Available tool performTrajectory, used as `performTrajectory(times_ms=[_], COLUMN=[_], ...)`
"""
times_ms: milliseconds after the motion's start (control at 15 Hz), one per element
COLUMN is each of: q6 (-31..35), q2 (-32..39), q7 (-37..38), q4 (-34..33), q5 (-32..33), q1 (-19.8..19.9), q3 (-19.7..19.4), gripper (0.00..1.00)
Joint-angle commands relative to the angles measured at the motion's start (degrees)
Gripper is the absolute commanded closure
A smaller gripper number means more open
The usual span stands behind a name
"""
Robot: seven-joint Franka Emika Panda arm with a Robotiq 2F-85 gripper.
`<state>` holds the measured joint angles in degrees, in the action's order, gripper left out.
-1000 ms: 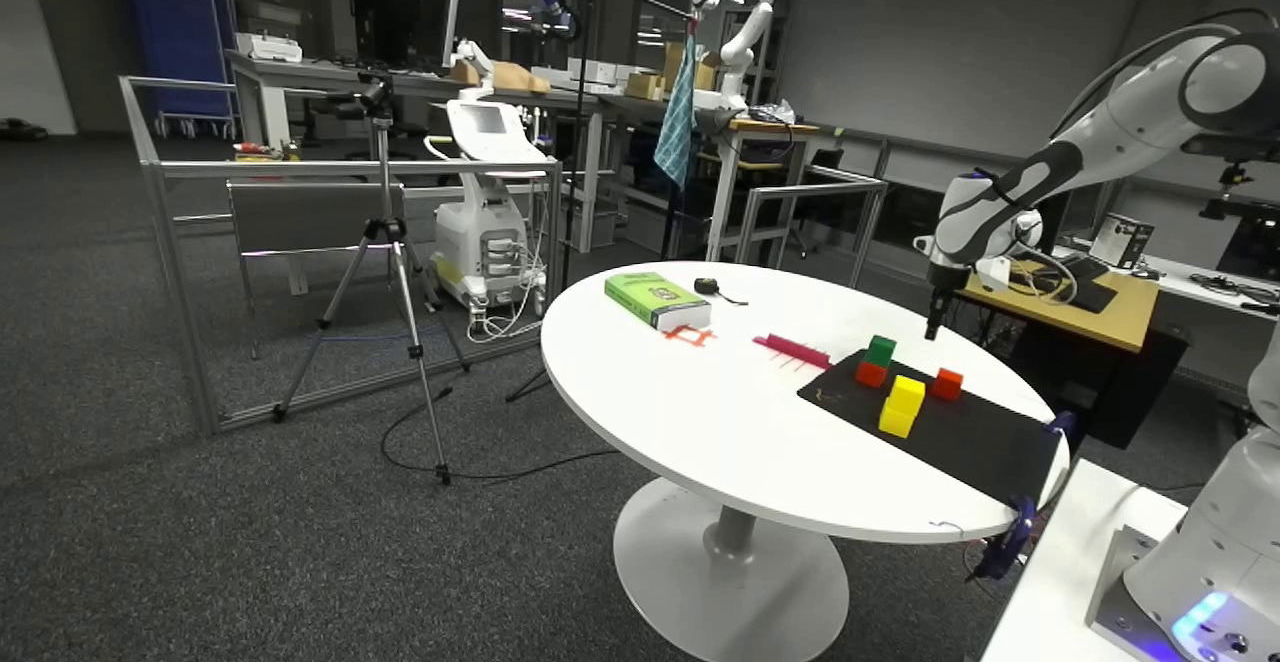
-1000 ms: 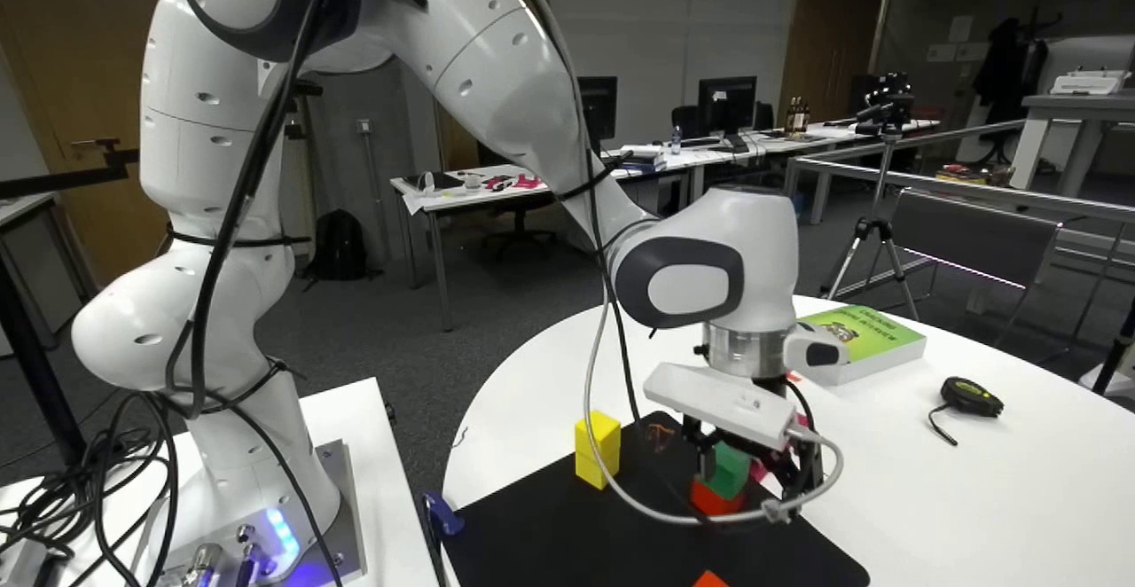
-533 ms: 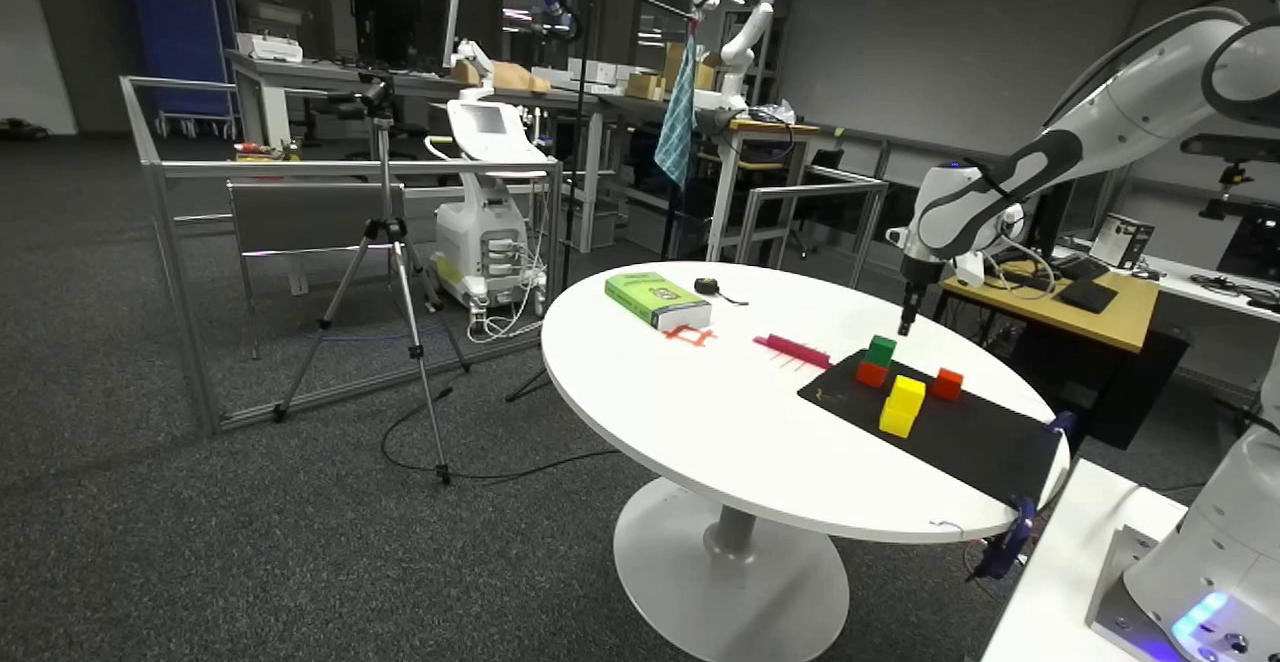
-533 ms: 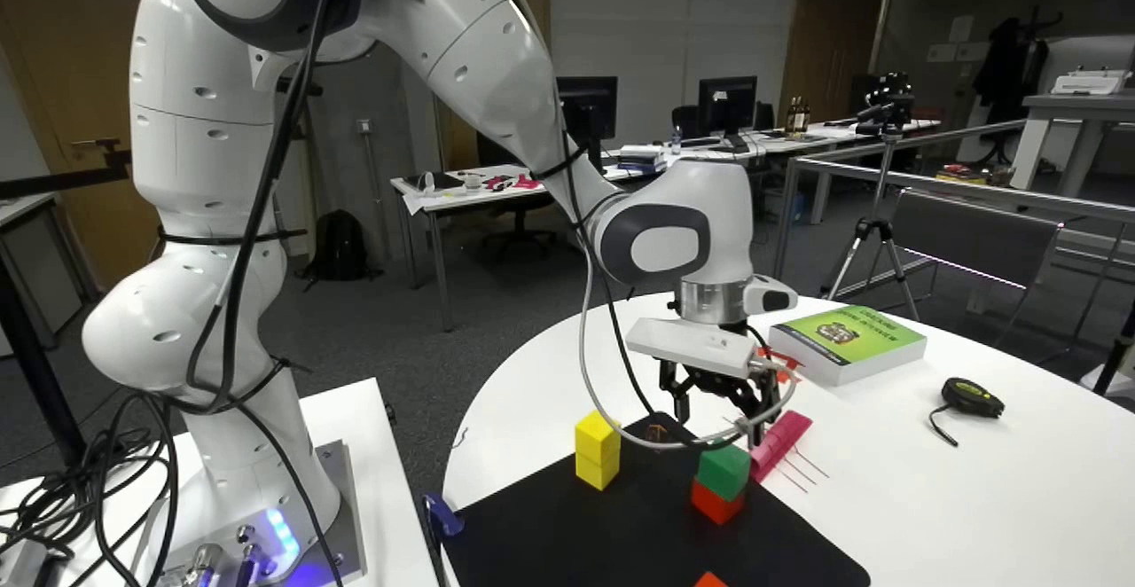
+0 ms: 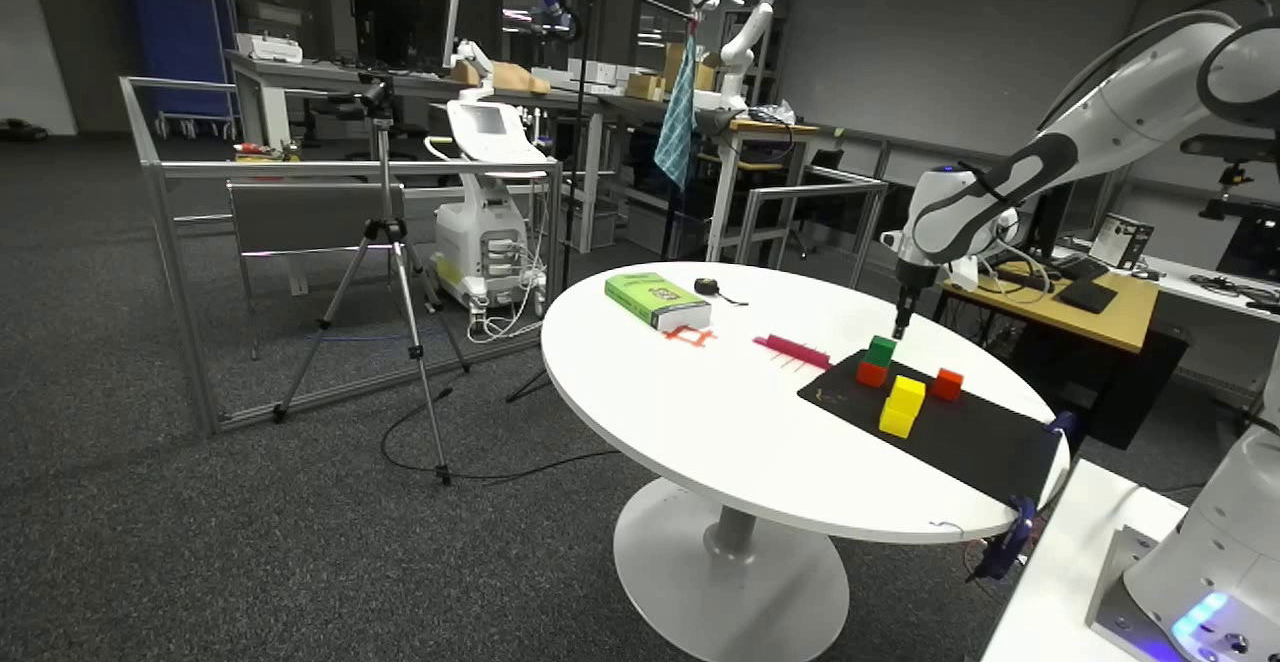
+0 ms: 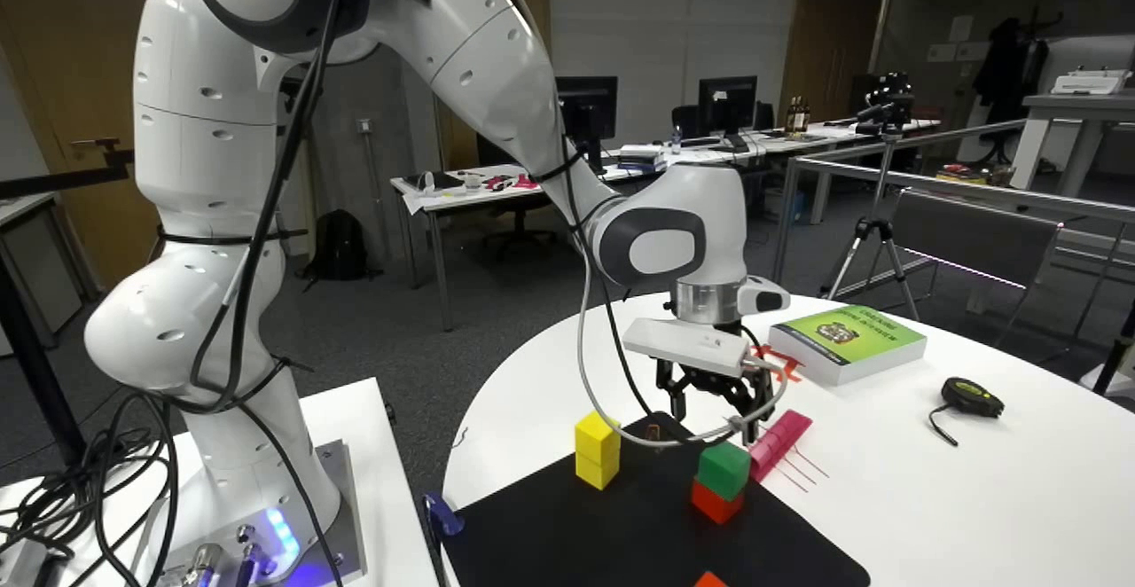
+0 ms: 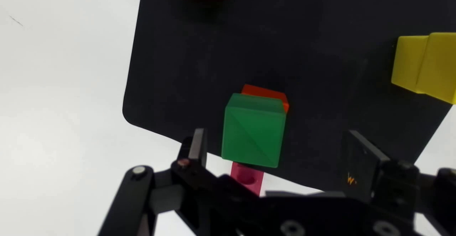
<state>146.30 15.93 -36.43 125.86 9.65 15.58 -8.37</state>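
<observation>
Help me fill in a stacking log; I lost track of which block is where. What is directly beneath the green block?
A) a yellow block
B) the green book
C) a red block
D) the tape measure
C: both exterior views show the green block sitting on top of a red block, whose edge also peeks out from under it in the wrist view.

Two red cubes (image 5: 948, 384), two yellow cubes (image 6: 597, 434), one green cube (image 7: 253, 136), one book (image 6: 847, 345) and one tape measure (image 6: 972, 397) are resting.
</observation>
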Motion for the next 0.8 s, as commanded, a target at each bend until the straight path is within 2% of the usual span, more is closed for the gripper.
performTrajectory(times_ms=[0,733], q6=[1.7,1.3], q2=[0.7,5.4], q7=[1.9,6.9], q4=[0.1,-4.1], q5=[1.1,1.9], q1=[-0.3,-0.3], q3=[-0.5,-0.7], gripper=[0.00,0.00])
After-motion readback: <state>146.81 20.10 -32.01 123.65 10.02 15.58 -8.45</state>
